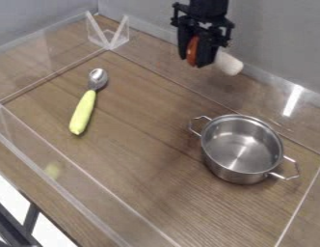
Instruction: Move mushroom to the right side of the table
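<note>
The tabletop (137, 135), brown wood grain ringed by low clear walls (47, 169), carries the scene. The steel pot (244, 148) stands on its right half and takes up much of the room where the toy would plausibly be set down; a descent too close to it could drop the toy into the pot or knock its rim and handles. The far clear wall lies close behind the carried toy, so any further travel that way risks a bump against it, which could pry the toy loose.

The claw (201, 50) points down, clamped on the mushroom (218, 58), held well above the wood near the back edge. The red-orange cap sits between the fingers while the white stem juts out to the right, tilted. That off-centre hold looks weak: a quick swing or a jolt could twist the toy out, and being rounded it would likely roll once it lands, perhaps back toward the middle.

The yellow-handled spoon (87, 103) lies far off on the left and seems out of harm's way.
</note>
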{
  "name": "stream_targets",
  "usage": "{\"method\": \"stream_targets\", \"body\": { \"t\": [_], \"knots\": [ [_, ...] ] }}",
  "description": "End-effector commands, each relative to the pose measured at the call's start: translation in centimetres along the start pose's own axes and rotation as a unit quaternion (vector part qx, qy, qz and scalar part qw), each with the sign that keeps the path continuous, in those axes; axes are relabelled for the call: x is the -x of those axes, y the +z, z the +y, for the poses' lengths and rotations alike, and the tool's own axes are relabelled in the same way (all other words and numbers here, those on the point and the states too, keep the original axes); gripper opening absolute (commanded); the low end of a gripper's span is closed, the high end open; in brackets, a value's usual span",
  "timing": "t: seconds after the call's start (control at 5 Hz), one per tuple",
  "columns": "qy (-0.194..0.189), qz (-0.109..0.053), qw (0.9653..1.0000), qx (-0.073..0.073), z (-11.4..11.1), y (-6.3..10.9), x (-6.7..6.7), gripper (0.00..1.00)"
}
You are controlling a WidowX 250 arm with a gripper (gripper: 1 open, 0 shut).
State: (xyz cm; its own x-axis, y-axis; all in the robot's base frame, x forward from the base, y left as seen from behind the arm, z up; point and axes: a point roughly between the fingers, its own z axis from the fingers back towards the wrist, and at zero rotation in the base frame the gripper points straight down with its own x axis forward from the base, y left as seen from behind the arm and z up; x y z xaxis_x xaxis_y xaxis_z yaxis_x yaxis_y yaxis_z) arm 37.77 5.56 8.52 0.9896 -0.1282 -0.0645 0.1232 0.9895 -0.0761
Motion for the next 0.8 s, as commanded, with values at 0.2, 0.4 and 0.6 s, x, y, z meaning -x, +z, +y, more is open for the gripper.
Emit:
{"method": "stream_targets", "body": {
  "t": [0.2, 0.4, 0.6],
  "knots": [
    [-0.035, -0.026, 0.9990, -0.009, 0.9, 1.9, 0.7, 0.00],
    [-0.033, -0.024, 0.9991, -0.010, 0.6, 1.6, 1.4, 0.00],
    [-0.036, -0.027, 0.9989, -0.009, -0.4, 1.9, 2.2, 0.00]
  ]
}}
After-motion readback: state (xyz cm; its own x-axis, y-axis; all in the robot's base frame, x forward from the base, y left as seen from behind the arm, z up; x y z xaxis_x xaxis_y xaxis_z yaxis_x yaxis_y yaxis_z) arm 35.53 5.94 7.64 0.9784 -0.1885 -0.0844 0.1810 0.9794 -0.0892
